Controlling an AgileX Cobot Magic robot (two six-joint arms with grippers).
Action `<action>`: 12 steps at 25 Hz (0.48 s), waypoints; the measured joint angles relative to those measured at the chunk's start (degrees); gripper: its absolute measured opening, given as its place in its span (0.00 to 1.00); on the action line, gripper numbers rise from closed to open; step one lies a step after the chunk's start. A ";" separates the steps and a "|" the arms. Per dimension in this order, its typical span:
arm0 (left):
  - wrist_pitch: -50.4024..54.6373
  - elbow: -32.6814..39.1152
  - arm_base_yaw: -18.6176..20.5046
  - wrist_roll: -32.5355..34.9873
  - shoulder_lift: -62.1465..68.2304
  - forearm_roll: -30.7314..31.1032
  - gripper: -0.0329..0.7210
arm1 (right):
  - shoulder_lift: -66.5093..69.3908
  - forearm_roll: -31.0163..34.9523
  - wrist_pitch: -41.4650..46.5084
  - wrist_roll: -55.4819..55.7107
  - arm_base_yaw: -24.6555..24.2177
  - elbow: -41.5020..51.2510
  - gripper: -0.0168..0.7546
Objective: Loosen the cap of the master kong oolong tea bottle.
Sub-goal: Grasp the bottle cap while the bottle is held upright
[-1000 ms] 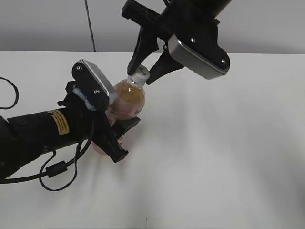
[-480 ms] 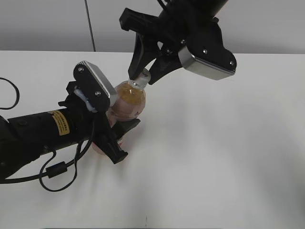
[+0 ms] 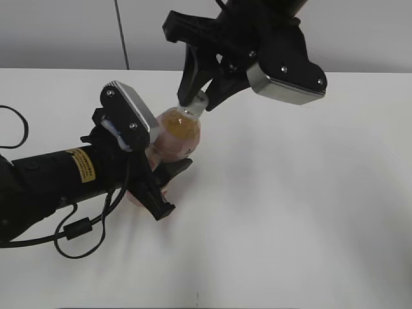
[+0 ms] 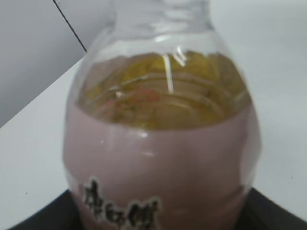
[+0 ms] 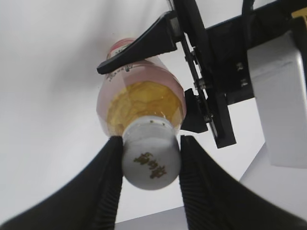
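Observation:
The master kong oolong tea bottle (image 3: pixel 177 135) holds amber tea and has a pale pink label. It leans above the white table in my left gripper (image 3: pixel 164 187), which is shut on its lower body. In the left wrist view the bottle (image 4: pixel 163 143) fills the frame. My right gripper (image 3: pixel 196 103) comes from above and is shut on the white cap (image 3: pixel 197 102). In the right wrist view the cap (image 5: pixel 151 155), with a small dark mark on top, sits between the two black fingers of the right gripper (image 5: pixel 151 158), which press its sides.
A white table (image 3: pixel 290 206) spreads around the bottle. A black cable (image 3: pixel 77 228) from the left arm loops on the table at the left. A grey wall with a dark vertical seam (image 3: pixel 122 35) stands behind.
My right gripper has stayed around the cap and turned, its wrist camera swinging to the right. The bottle and left gripper have hardly moved.

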 joint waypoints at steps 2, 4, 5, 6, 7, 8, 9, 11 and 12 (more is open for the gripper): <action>0.00 0.00 0.00 0.01 0.00 0.00 0.56 | 0.00 -0.54 0.00 0.00 0.00 0.00 0.38; 0.00 0.00 0.00 0.12 0.00 0.00 0.56 | 0.00 -0.77 0.05 -0.04 0.00 0.00 0.38; 0.00 0.00 0.00 0.18 0.00 0.00 0.56 | 0.00 -0.83 0.05 -0.04 0.00 0.00 0.38; 0.00 0.00 0.00 0.18 0.00 0.00 0.56 | 0.00 -0.88 0.05 -0.04 0.00 0.00 0.38; 0.00 0.00 0.00 0.18 0.00 0.00 0.56 | 0.00 -0.95 0.05 -0.04 0.00 0.00 0.38; 0.00 0.00 0.00 0.18 0.00 0.00 0.56 | 0.00 -0.95 0.05 -0.04 0.00 0.00 0.38; 0.00 0.00 0.00 0.22 0.00 0.00 0.56 | 0.00 -0.95 0.11 -0.04 0.00 0.00 0.38; 0.05 0.00 0.00 0.22 0.00 0.06 0.56 | 0.00 -1.01 0.22 -0.04 0.00 0.00 0.38; 0.09 0.00 0.00 0.22 0.00 0.06 0.56 | 0.00 -1.01 0.22 -0.04 0.00 0.00 0.38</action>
